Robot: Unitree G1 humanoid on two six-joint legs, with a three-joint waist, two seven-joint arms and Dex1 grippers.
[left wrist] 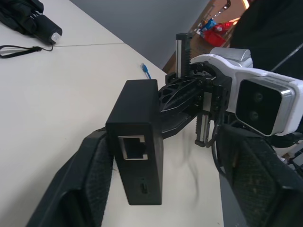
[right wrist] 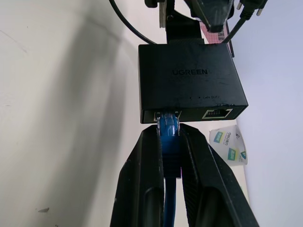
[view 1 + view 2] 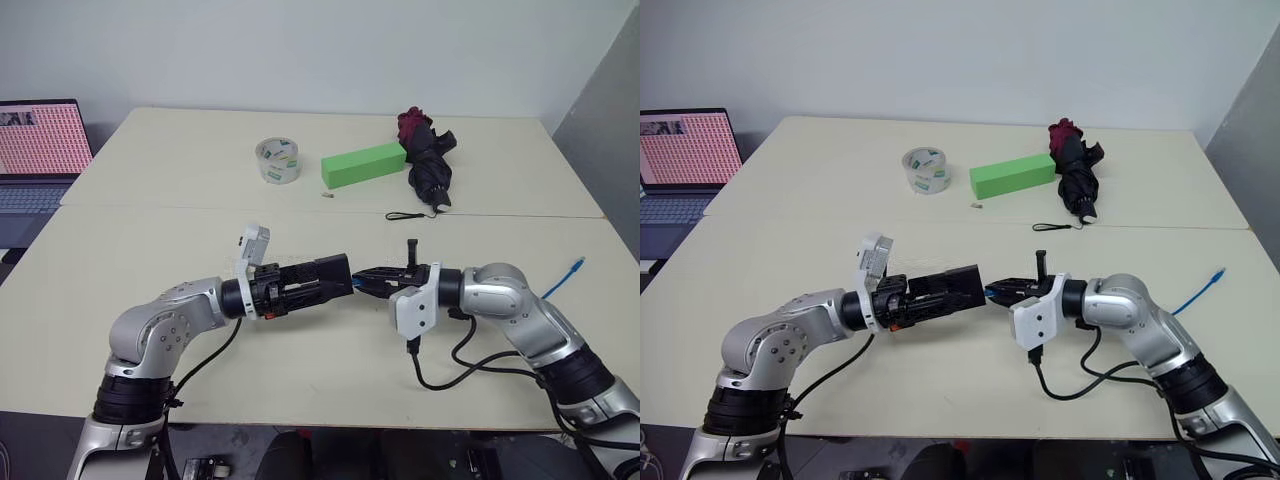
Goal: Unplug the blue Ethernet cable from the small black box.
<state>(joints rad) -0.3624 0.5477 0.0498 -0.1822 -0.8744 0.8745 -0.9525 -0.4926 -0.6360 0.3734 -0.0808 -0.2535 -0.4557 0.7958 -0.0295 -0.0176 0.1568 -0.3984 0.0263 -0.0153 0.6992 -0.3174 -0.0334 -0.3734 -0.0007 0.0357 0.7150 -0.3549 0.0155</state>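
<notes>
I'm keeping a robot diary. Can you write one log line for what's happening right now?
right gripper: shut on blue Ethernet cable at plug | cable: plugged into small black box | left gripper: around box | both above table

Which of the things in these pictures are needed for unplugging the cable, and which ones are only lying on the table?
Needed for the job:
- blue Ethernet cable, plugged into the box
- small black box
- right pincer, shut on the cable's plug
- left pincer, around the box

Only lying about:
- tape roll
- green block
- folded umbrella
- laptop
</notes>
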